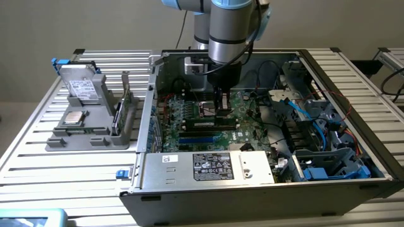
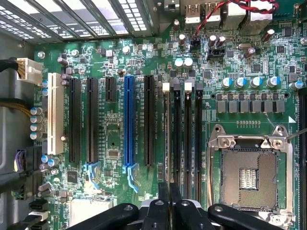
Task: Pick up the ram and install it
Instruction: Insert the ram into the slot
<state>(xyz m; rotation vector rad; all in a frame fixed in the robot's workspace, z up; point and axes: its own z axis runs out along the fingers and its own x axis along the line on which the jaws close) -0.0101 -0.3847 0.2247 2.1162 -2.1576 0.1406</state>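
A dark stick with a white label, the ram [image 1: 205, 124], lies along the memory slots of the green motherboard [image 1: 189, 113] inside the open computer case. It looks seated there. My gripper [image 1: 222, 112] hangs straight down over the end of that stick towards the exterior view's right, just above the board. In the wrist view the gripper [image 2: 169, 185] is shut, its black fingers [image 2: 163, 191] pressed together with nothing seen between them. Beyond the tips run the black memory slots [image 2: 183, 134]. I cannot tell whether the tips touch the ram.
The bare CPU socket [image 2: 249, 175] lies beside the slots, with a blue expansion slot [image 2: 128, 124] and black ones on the other side. Cables and blue drive bays [image 1: 315, 142] crowd the case's right. A grey holder [image 1: 88, 127] with an upright green card [image 1: 126, 101] stands left of the case.
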